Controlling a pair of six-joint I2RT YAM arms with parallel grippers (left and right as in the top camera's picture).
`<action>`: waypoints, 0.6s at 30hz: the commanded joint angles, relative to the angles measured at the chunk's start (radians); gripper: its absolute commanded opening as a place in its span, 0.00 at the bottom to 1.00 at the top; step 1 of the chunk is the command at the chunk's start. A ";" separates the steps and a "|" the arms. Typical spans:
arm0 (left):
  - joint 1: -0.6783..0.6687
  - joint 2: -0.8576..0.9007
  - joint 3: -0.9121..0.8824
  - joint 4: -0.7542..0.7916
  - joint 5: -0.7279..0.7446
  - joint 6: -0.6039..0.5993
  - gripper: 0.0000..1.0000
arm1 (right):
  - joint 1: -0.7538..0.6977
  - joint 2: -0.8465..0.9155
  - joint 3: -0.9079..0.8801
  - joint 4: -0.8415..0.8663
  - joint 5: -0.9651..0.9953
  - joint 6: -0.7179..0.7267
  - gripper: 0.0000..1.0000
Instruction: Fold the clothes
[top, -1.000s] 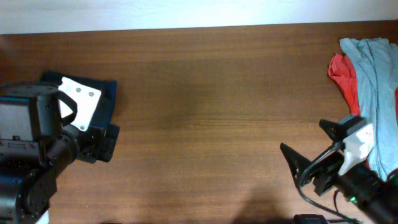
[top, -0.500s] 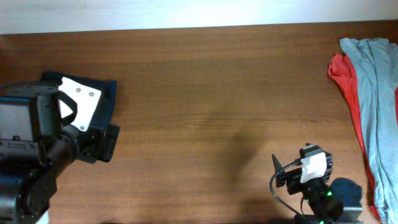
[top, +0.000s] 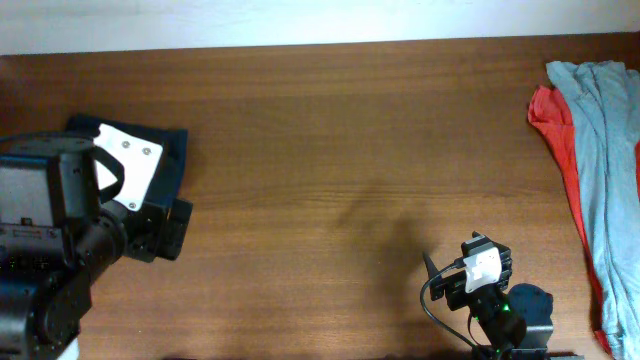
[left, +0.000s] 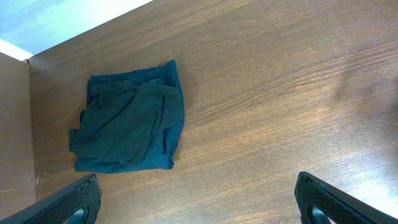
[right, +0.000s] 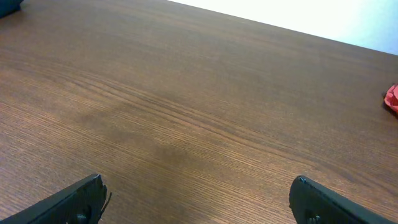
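Observation:
The clothes named in the task are in view from overhead. In the left wrist view my left gripper (left: 199, 200) is open, with only bare wood between its fingers. It hangs above the table just in front of a folded dark navy garment (left: 130, 121). In the right wrist view my right gripper (right: 196, 194) is open too and holds nothing, with plain tabletop ahead of it. From overhead, the left arm (top: 60, 230) is at the left edge and the right arm (top: 482, 290) is near the front edge, right of centre.
The navy garment (top: 176, 150) lies at the far left, partly under the left arm. A light grey garment (top: 600, 150) lies over a red one (top: 546, 112) along the right edge. A bit of that red garment (right: 392, 98) shows in the right wrist view. A wooden table (top: 330, 150) spans the middle.
The right arm has drawn back from the grey and red garments, moving left and toward the front edge. The left arm has not moved.

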 joint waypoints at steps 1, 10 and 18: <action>-0.004 0.000 0.008 0.002 -0.011 -0.007 0.99 | 0.008 -0.004 -0.008 0.003 0.009 -0.008 0.99; -0.004 0.000 0.008 0.002 -0.011 -0.007 0.99 | 0.008 -0.004 -0.008 0.003 0.009 -0.008 0.99; -0.004 -0.005 0.006 -0.020 -0.048 0.005 0.99 | 0.008 -0.004 -0.008 0.003 0.009 -0.008 0.99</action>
